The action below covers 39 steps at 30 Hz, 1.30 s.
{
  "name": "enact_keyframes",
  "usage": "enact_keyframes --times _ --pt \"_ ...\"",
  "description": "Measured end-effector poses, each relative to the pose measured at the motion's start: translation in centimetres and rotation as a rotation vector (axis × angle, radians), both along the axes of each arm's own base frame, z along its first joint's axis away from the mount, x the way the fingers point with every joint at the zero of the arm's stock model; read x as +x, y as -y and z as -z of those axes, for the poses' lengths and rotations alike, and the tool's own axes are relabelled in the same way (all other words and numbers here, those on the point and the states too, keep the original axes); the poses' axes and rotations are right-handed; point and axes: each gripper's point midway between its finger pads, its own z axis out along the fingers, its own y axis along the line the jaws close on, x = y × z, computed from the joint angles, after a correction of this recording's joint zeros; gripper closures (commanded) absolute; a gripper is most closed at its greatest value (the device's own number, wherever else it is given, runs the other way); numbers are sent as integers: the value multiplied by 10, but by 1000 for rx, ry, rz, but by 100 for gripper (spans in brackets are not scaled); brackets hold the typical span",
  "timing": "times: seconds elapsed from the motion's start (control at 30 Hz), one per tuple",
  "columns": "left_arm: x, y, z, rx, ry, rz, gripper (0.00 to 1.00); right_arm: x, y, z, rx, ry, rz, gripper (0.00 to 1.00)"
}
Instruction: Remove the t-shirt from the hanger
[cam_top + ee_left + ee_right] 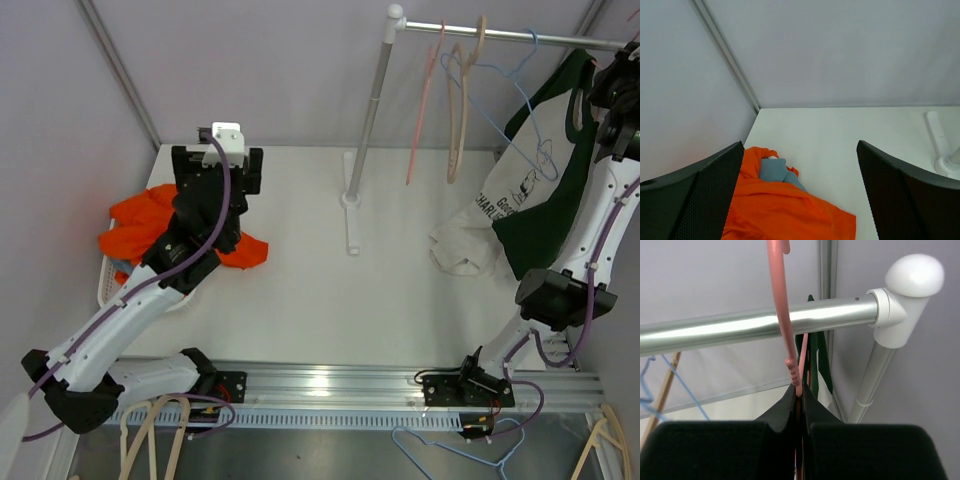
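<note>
The t-shirt point(535, 190), dark green and white, hangs at the far right end of the rail point(500, 33), close to the right arm, and its pale lower part spills onto the tabletop point(300, 290) below the rail. It is carried by a pink hanger point(785, 325) whose hook is already lifted off the rail just beside the white end cap point(912, 277). The right pincer point(801, 405) is closed on the hanger's neck directly under the rail. To do this step well, the hook probably needs to stay clear of the rail during any sideways pull, since the cap and post block one side. Three bare hangers, pink point(425, 110), wooden point(458, 110) and blue point(510, 100), crowd the rail on the other side and could snag. The grip on the thin neck looks narrow, so a slow move seems wise to keep the hanger from twisting. The left pincer point(800, 145) is open and holds nothing. It sits well away from the rail, over an orange garment point(775, 210) in a basket point(108, 280). It would likely have to cross toward the rail to pull the cloth off.
</note>
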Motion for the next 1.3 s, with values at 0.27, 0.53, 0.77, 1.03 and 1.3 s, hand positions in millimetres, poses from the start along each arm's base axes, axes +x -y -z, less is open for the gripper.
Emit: enact_keyframes --times 0.27,0.53,0.77,1.03,1.3 --pt "-8 31 -1 44 16 77 0 -56 -32 -29 -24 57 -16 100" --pt "-24 72 9 54 3 203 0 -103 -41 -12 45 45 150 100" --pt "-65 149 48 68 -3 498 0 -132 -56 9 158 39 343 100" --pt "-126 239 115 10 -54 910 1 -158 -93 52 366 -13 454 100" --pt "-147 315 161 1 -105 1122 0 -172 -126 81 491 -106 439 100"
